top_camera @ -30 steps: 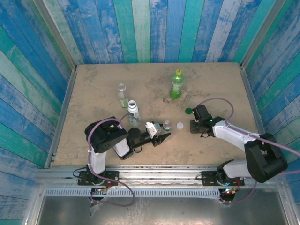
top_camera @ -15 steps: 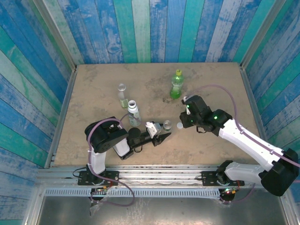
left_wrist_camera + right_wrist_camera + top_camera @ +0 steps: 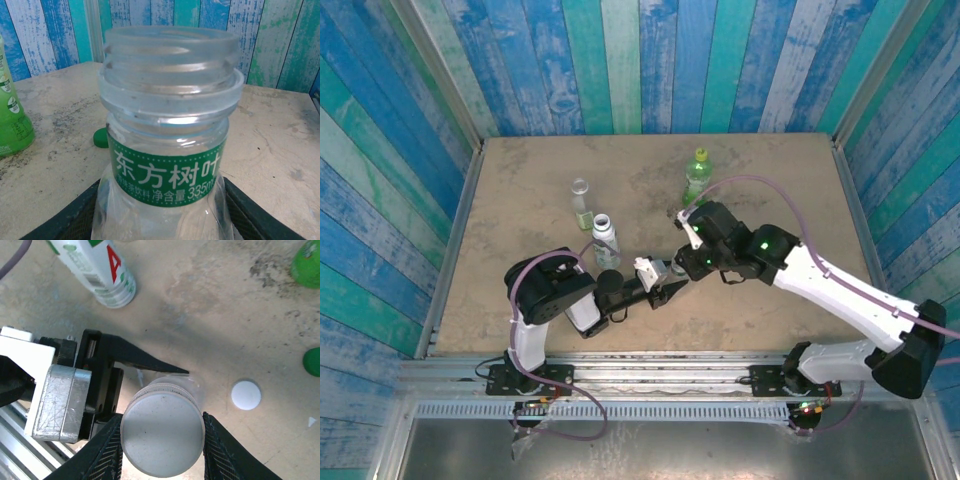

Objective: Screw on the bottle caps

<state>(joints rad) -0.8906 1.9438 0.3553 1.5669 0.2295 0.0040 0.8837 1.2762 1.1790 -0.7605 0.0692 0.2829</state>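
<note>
The white cap [image 3: 162,432] lies flat, clenched in the right claw [image 3: 161,440], directly above the open mouth of the clear bottle [image 3: 170,125] and not yet seated. The bottle stands upright mid-worktop [image 3: 770,180], its neck axis vertical, grasped by the left claw [image 3: 670,284].

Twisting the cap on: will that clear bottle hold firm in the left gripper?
Probably light: the clear bottle looks empty. Its thin wall may flex or spin within the left gripper as the white cap turns; the threaded neck looks stiffer.
</note>
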